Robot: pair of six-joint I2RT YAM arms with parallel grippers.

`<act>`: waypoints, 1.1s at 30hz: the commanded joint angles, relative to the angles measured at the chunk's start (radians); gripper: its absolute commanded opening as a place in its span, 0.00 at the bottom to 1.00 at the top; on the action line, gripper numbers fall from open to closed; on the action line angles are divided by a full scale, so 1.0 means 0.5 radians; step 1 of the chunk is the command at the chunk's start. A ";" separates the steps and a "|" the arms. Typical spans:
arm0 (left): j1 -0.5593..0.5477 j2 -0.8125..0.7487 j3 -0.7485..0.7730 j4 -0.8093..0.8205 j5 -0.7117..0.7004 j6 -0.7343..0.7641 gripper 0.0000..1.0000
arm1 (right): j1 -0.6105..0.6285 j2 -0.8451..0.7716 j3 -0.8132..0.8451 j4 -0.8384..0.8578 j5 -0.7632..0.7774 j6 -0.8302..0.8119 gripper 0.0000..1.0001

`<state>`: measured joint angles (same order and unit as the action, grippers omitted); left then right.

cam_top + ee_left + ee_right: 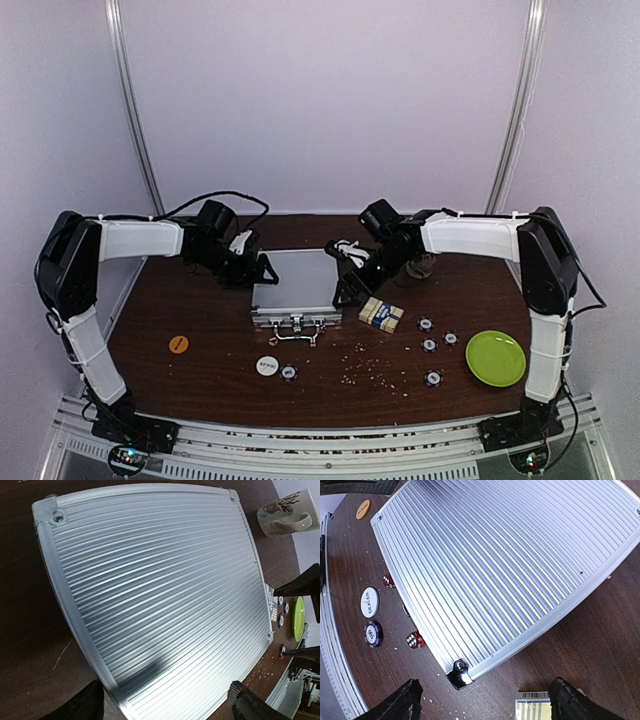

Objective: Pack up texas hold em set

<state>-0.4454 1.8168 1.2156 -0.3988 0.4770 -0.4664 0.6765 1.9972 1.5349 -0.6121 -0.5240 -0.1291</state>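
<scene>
Poker chips [429, 345] and a white dealer disc [267, 366] lie loose on the near table [200, 385]. Behind them the closed silver case [293, 282] sits mid-table, with the left end effector [263, 268] and right end effector [346, 287] at its sides, both spread and empty.

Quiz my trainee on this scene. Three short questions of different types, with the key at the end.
1. True or false: the silver case is shut.
2. The card deck lies: A on the case's lid; B right of the case; C left of the case.
3. How many red dice show in the right wrist view?
Key: 1 true; 2 B; 3 two.
</scene>
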 commanded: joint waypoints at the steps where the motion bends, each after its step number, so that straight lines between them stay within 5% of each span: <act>1: -0.021 -0.141 -0.073 0.130 -0.071 -0.045 0.87 | -0.009 0.016 0.048 -0.043 -0.063 0.025 0.88; 15: -0.082 -0.089 -0.144 0.187 -0.053 -0.142 0.85 | 0.006 0.129 0.132 -0.122 -0.247 0.043 0.81; 22: -0.160 -0.119 -0.047 0.186 0.017 -0.144 0.79 | 0.040 0.118 0.261 -0.252 -0.460 -0.018 0.70; 33: -0.194 -0.369 0.227 0.120 -0.158 -0.102 0.79 | 0.015 -0.095 0.430 -0.207 -0.566 0.053 0.69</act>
<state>-0.4995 1.7100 1.2209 -0.4339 0.3580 -0.5369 0.6792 2.0144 1.6737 -0.7700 -0.7101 -0.1223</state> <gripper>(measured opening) 0.789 0.695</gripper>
